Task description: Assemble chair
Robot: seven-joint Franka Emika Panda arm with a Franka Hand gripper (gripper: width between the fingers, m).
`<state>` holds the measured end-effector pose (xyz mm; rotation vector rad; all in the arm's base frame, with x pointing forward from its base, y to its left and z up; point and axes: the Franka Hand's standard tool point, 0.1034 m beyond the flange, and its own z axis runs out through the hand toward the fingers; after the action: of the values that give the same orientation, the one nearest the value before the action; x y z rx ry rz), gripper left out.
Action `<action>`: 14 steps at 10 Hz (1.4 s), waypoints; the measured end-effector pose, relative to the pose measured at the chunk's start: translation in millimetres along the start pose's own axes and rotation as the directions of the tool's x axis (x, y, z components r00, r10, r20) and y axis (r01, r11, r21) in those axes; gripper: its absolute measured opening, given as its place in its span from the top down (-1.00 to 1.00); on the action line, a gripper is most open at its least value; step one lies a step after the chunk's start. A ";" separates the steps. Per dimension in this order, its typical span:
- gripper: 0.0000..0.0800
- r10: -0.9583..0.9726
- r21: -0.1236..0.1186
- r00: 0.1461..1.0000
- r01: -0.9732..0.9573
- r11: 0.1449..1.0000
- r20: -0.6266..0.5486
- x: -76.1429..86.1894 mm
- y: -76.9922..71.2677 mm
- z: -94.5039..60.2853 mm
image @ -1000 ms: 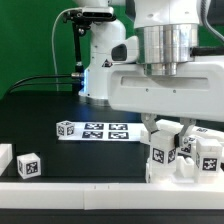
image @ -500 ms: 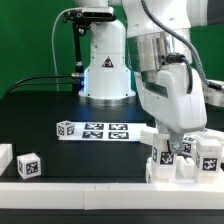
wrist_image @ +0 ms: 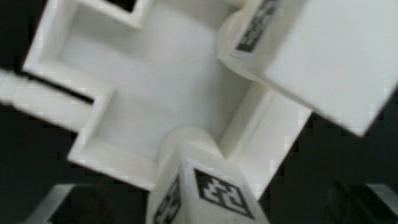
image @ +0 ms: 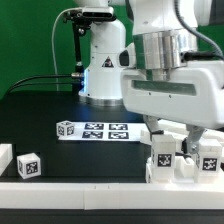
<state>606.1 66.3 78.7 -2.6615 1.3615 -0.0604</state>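
Read the exterior view as a clock face centred on the table [image: 60, 105]. At 8 o'clock, cut by the frame's edge, you have a white block [image: 5, 158]; its full shape cannot be told. Near it, toward 7 o'clock and standing apart from it, is a cube [image: 28, 166] with one tag facing the camera. Just off centre toward 6 o'clock, the marker board [image: 108, 130] lies flat on the dark top. A small cube [image: 67, 128] sits at its 9 o'clock end; whether the two touch cannot be told. At 12 o'clock the base [image: 100, 65] stands upright before a green backdrop [image: 30, 40], with a blue light showing on its front.

The chair [image: 186, 158] sits at 4 o'clock, near the table's front edge. It is a cluster of chunky white parts, upright, with several tags facing you. The arm [image: 175, 90] hangs directly over it and hides its top.

In the wrist view you see the chair close up and blurred. There is a broad white panel [wrist_image: 143, 100] with cut-outs, a tagged slab [wrist_image: 294, 60] overlapping it, and a tagged post [wrist_image: 205, 190] rising toward the camera. The gripper [wrist_image: 210, 206] is spread wide. Its dark fingertips [wrist_image: 63, 205] stand well apart on either side of the post, and neither touches it. It grips nothing.
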 end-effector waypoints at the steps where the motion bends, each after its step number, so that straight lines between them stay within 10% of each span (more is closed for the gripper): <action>1: -0.59 -0.062 0.005 0.998 0.062 0.998 -0.007 4.0 3.5 0.4; 6: -0.62 -0.491 -0.022 0.868 0.491 0.871 -0.070 15.8 3.5 3.0; 8: 0.04 -0.469 -0.020 0.880 0.469 0.883 -0.067 15.4 4.0 3.2; 9: 0.29 -0.438 -0.019 0.896 0.438 0.899 -0.068 16.5 5.1 3.3; 14: 0.29 0.268 0.032 0.962 -0.267 0.963 -0.044 19.2 10.3 4.2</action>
<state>609.6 45.3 72.4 -2.4445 1.7105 -0.1103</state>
